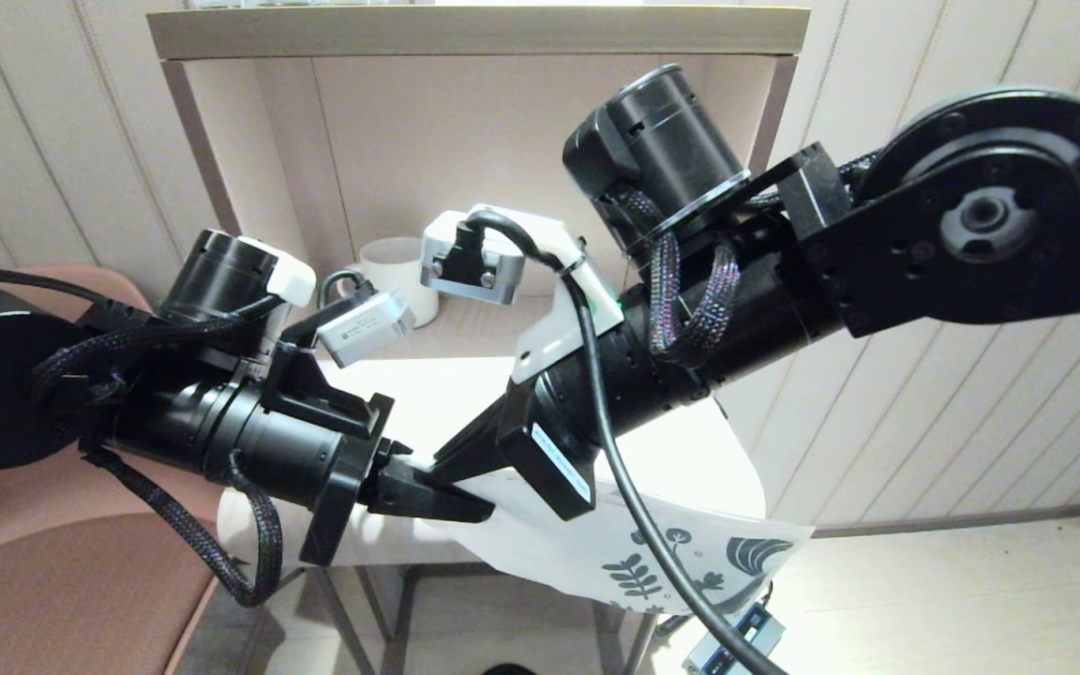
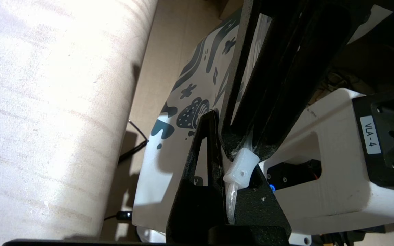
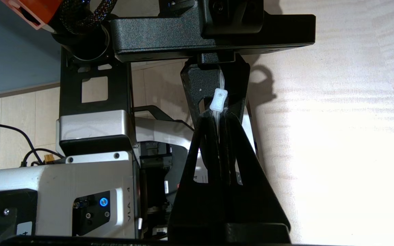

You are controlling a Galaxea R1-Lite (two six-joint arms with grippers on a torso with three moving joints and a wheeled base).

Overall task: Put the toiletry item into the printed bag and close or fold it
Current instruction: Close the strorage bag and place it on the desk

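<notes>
The printed bag [image 1: 690,553] is pinched at its zip slider by both closed end effectors, left [image 1: 427,497] and right [image 1: 451,464]; closing step judged; slider pull needed next.

1. The left hand [image 1: 465,503] and the right hand [image 1: 451,459] meet at the near edge of the pale surface [image 1: 709,450], fingertips touching.
2. Both hands' fingers are pressed together on one end of the printed bag [image 1: 634,544].
3. The bag's other end, with dark teal leaf prints, hangs past the surface's near edge.
4. A white mug [image 1: 399,272] stands at the back, under a shelf [image 1: 474,33].
5. A brown chair [image 1: 62,581] sits at the robot's left.
</notes>
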